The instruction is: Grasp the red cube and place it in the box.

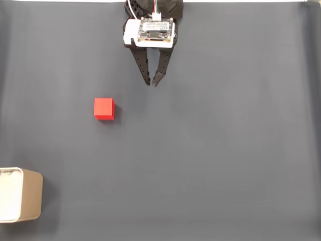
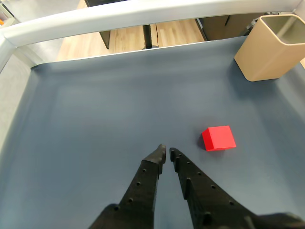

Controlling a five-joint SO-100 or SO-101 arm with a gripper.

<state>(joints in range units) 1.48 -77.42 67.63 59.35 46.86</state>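
— Counting from the claw [image 1: 152, 83] outward, what is there?

— One claw, two black fingers [image 2: 145, 177], their tips nearly touching, so it is closed and holds nothing. In the fixed view it reaches down from the top edge, with a white circuit board [image 1: 156, 31] on the arm above it.

— And the things on the surface?

— One red cube [image 1: 104, 108] and one box [image 1: 31, 195]. Both sit on a dark grey surface [image 1: 225, 150].

— Anything between the claw and the cube?

— Nothing; the grey stretch between them is bare. In the wrist view a pale rail [image 2: 119, 16] runs along the far edge of the surface, with wooden floor [image 2: 128, 38] behind it.

— Where does the cube lie against the claw?

— In the fixed view it rests below and to the left of the fingertips, near but apart from them. In the wrist view the cube [image 2: 218, 138] lies just right of the tips and slightly beyond them, not touching.

— The box?

— Upright at the lower left corner in the fixed view, well apart from the cube. In the wrist view the box [image 2: 267, 52] stands at the upper right, beyond the cube, its opening facing up.
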